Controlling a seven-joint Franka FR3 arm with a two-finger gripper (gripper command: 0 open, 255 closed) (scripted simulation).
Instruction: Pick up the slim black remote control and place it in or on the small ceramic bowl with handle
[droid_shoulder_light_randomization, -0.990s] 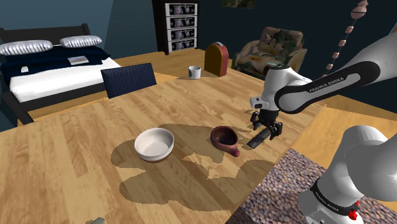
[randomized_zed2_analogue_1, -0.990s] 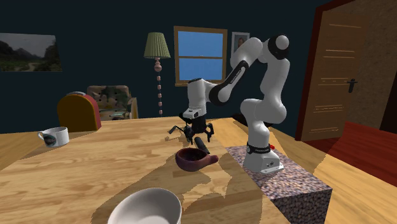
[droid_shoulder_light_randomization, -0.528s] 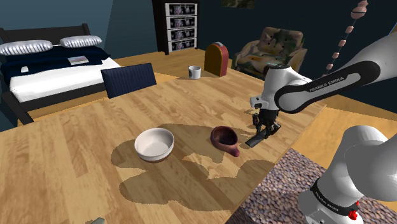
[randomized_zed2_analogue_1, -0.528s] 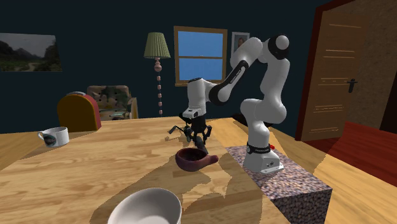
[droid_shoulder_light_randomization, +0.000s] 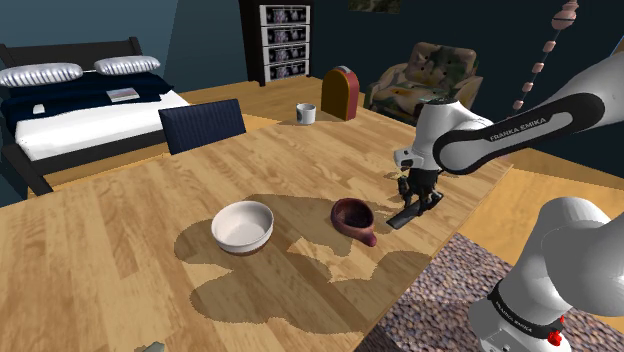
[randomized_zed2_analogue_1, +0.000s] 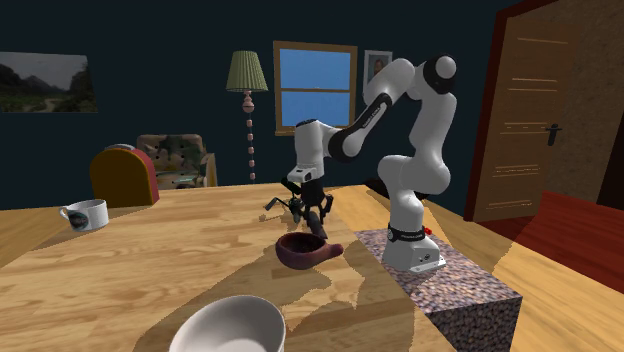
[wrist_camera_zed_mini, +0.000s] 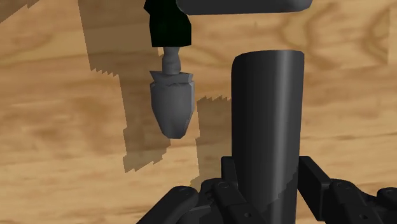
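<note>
The slim black remote (droid_shoulder_light_randomization: 404, 215) (wrist_camera_zed_mini: 267, 121) lies slanted at the table's edge, just to the shoulder view's right of the small dark maroon bowl with a handle (droid_shoulder_light_randomization: 351, 216) (randomized_zed2_analogue_1: 304, 250). My gripper (droid_shoulder_light_randomization: 421, 199) (randomized_zed2_analogue_1: 313, 214) (wrist_camera_zed_mini: 264, 191) points down over the remote's far end and is shut on it. In the wrist view both black fingers (wrist_camera_zed_mini: 191, 198) clasp the remote's sides. The bowl holds nothing.
A white bowl (droid_shoulder_light_randomization: 243, 224) (randomized_zed2_analogue_1: 232, 327) stands further to the shoulder view's left. A small dark-and-grey object (droid_shoulder_light_randomization: 400, 178) (wrist_camera_zed_mini: 170, 105) stands close beside the gripper. A white mug (droid_shoulder_light_randomization: 306, 113), a rounded wooden box (droid_shoulder_light_randomization: 340, 93) and a blue chair back (droid_shoulder_light_randomization: 203, 124) line the table's far sides. The speckled stand (randomized_zed2_analogue_1: 450, 285) is close by.
The fingers, open around the remote a second ago, have closed on it. The hand and remote have since shifted only slightly upward.
</note>
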